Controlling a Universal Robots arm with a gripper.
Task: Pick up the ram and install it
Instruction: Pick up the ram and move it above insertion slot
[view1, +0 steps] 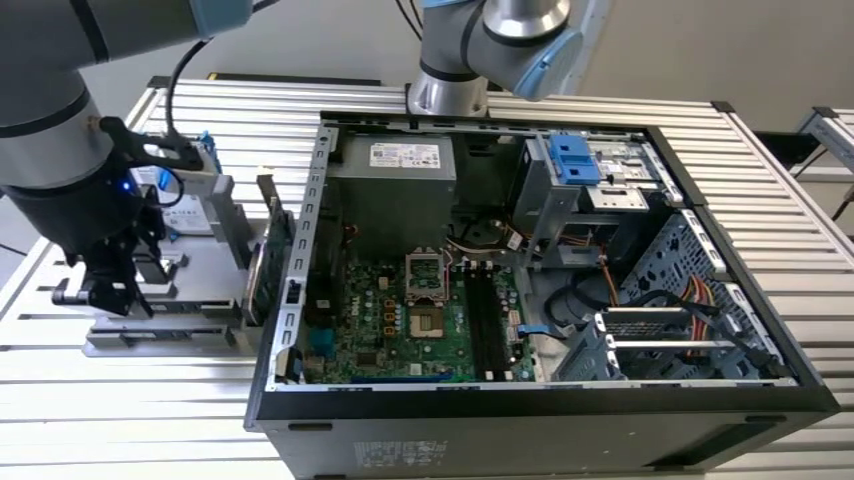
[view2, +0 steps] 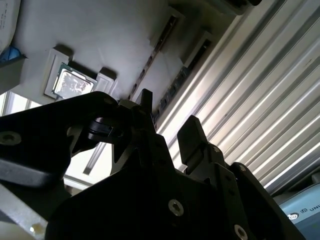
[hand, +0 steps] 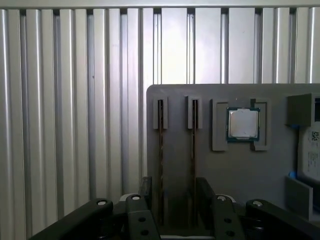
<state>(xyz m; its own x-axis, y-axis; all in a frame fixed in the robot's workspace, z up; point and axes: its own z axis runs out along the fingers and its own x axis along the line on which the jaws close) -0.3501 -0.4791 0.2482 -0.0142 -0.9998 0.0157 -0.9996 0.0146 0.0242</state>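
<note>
Thin dark ram (hand: 161, 150), on edge in slotted grey holder (hand: 230, 170), second ram (hand: 193, 150) parallel beside it

Exterior view above open case (view1: 534, 440), both wrist views close over tray (hand: 225, 175) (view2: 100, 35)

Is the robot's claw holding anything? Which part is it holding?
Nothing is held. The gripper is open, and the two ram sticks sit in slots of the grey tray, ungripped.

My end effector (hand: 175, 195): matt black. Ram sticks (hand: 161, 150): dark, brownish edges. Holder (hand: 240, 175): plain grey. Processor (hand: 243, 123): silver, green rim. Surface (hand: 75, 100): silver, ribbed stripes. Motherboard (view1: 360, 310): green; blue latch (view1: 571, 160) at its one o'clock, exterior view. Case (view1: 534, 440): black.
</note>
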